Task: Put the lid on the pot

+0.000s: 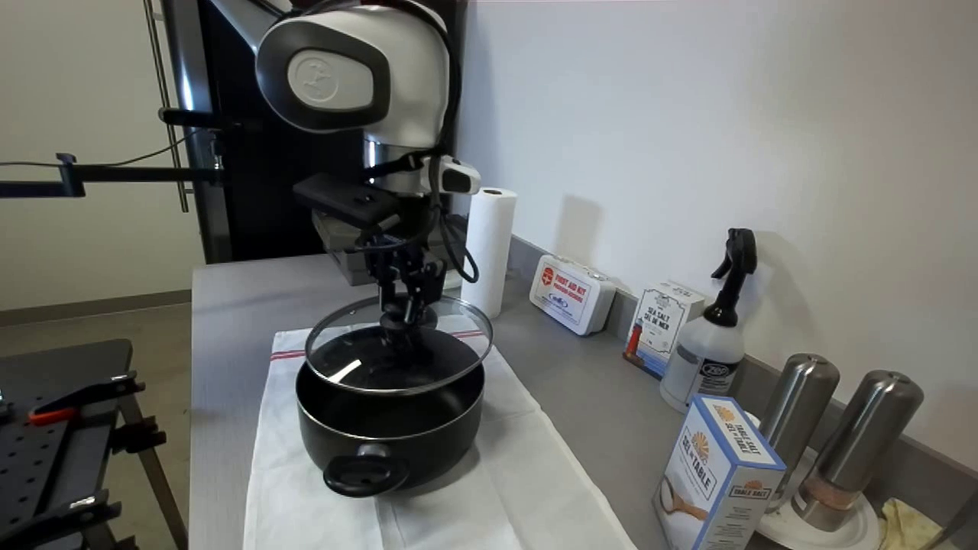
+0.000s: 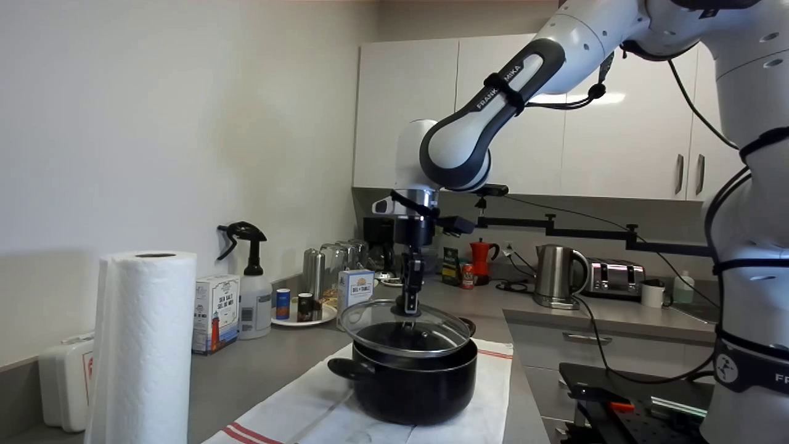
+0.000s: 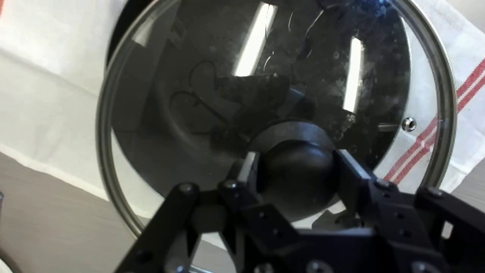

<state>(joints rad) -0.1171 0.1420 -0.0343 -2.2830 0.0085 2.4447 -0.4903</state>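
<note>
The glass lid (image 1: 458, 347) hangs over the black pot (image 1: 443, 451) in both exterior views (image 2: 441, 339) (image 2: 419, 394). It is shifted off the pot's centre, so the pot's near part is uncovered in an exterior view. The lid looks slightly tilted, and a gap shows between its rim and the pot. My gripper (image 1: 401, 312) points down at the lid's centre, also in an exterior view (image 2: 409, 303). In the wrist view, its fingers (image 3: 295, 163) are shut on the lid's black knob (image 3: 297, 182). The pot's dark inside shows through the lid (image 3: 189, 125).
The pot stands on a white cloth (image 1: 527, 473) with red stripes. Along the wall stand a table salt box (image 1: 707, 481), steel cylinders (image 1: 863, 443), a spray bottle (image 1: 703, 355), a sea salt box (image 1: 661, 325), a first aid kit (image 1: 569, 294) and a paper towel roll (image 1: 489, 252).
</note>
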